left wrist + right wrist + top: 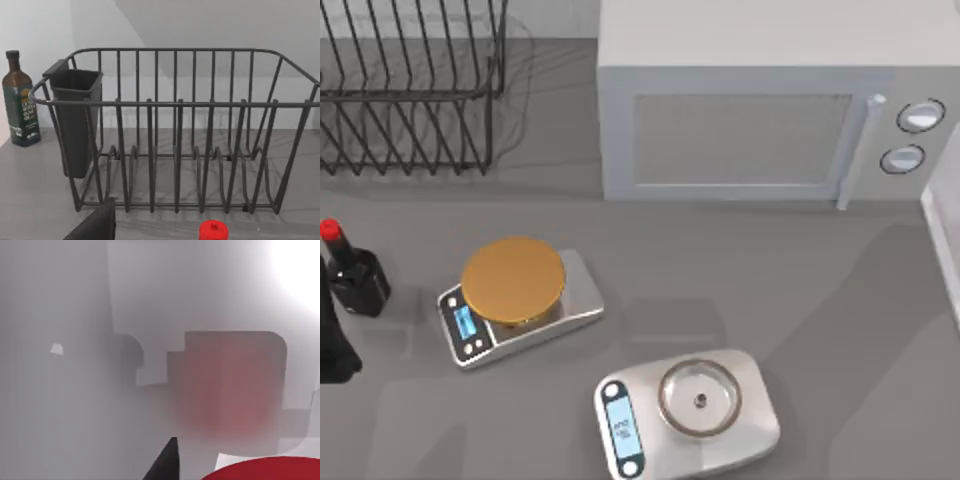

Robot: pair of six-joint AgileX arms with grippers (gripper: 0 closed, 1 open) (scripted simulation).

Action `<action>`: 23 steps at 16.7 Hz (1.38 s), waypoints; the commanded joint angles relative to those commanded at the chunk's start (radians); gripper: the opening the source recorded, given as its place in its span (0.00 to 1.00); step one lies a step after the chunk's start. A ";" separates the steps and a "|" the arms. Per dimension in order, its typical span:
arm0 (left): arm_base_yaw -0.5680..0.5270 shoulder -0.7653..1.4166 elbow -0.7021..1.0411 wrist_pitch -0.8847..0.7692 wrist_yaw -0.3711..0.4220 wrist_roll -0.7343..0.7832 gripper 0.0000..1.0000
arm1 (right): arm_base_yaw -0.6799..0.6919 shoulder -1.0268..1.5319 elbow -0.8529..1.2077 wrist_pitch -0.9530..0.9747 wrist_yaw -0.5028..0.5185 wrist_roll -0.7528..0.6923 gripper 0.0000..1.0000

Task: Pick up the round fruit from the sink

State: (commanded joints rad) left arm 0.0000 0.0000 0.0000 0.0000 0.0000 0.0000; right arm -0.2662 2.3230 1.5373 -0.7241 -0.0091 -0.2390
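Note:
In the right wrist view, a bright red curved surface [265, 471] sits very close to the camera; it looks like the round fruit. A dark part of my right gripper [167, 465] juts in just beside it, and I cannot tell whether they touch. Behind them are blurred pale grey walls [60, 405] with a soft reddish patch [227, 385] on them. My left arm [334, 340] is parked at the table's left edge, next to a dark bottle [355, 275]. A dark piece of the left gripper [95, 225] shows in the left wrist view.
A wire dish rack [410, 90] stands at the back left and a microwave [760, 110] at the back right. A scale with an orange-brown disc [513, 282] and a silver scale [695, 405] sit mid-table. A white rim [945, 240] runs along the right edge. An olive-oil bottle [20, 100] stands beside the rack.

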 joint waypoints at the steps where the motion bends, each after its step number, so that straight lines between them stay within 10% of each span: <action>1: 0.000 0.000 0.000 0.000 0.000 0.000 1.00 | -0.001 -0.010 0.042 -0.054 0.000 -0.001 0.00; 11: 0.000 0.000 0.000 0.000 0.000 0.000 1.00 | -0.004 -0.183 0.513 -0.721 -0.002 -0.006 0.00; 23: 0.000 0.000 0.000 0.000 0.000 0.000 1.00 | 0.100 -0.239 0.531 -0.788 -0.010 0.084 0.00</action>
State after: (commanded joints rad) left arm 0.0000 0.0000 0.0000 0.0000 0.0000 0.0000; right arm -0.1664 2.0838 2.0678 -1.5123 -0.0193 -0.1547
